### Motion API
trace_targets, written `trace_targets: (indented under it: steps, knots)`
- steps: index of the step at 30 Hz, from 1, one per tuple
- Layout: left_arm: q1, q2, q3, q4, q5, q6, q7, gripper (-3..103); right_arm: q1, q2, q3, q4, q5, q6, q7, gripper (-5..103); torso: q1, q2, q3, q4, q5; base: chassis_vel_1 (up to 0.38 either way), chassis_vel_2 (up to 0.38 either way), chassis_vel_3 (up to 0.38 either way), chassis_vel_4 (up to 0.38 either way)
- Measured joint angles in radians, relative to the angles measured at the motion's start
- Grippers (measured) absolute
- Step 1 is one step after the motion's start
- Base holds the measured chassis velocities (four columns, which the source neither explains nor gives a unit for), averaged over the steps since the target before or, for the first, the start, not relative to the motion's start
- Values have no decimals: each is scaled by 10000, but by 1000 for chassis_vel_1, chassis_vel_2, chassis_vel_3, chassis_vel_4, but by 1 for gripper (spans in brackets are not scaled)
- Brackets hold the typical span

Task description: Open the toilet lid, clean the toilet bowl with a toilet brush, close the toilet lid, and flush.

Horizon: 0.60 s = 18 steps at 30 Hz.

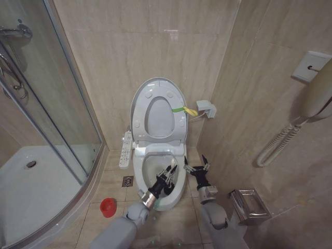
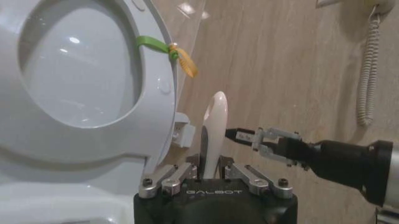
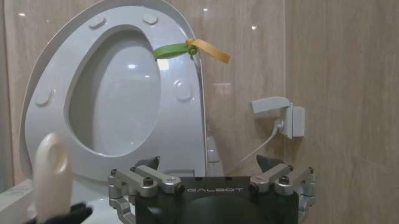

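My left gripper is clenched on the toilet brush over the toilet bowl, handle pointing to about 1 o'clock in the head view. The brush looks light, stiff and slippery, so I grip it low on the handle. My right gripper hangs released at 3 o'clock of it. The toilet lid stands upright.
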<state>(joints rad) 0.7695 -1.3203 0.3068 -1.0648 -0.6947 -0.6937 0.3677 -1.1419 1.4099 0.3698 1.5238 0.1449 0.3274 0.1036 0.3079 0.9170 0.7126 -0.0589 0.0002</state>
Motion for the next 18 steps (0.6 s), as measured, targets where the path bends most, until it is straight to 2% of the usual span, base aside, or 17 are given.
trace_targets:
  steps: [5, 8, 18]
  knots:
    - [18, -104, -279, 663, 20, -203, 279, 19, 0, 0, 0, 0, 0, 0, 0, 100, 0, 0, -1, -2, -3, 0, 0, 0, 0]
    - [-338, -163, -486, 1472, -30, -457, 621, 19, 0, 0, 0, 0, 0, 0, 0, 100, 0, 1, 0, -3, -3, 0, 0, 0, 0]
    - [-1237, -364, -493, 2612, -486, -750, 1401, 19, 0, 0, 0, 1, 0, 0, 0, 100, 0, 0, 1, -4, -4, 0, 0, 0, 0]
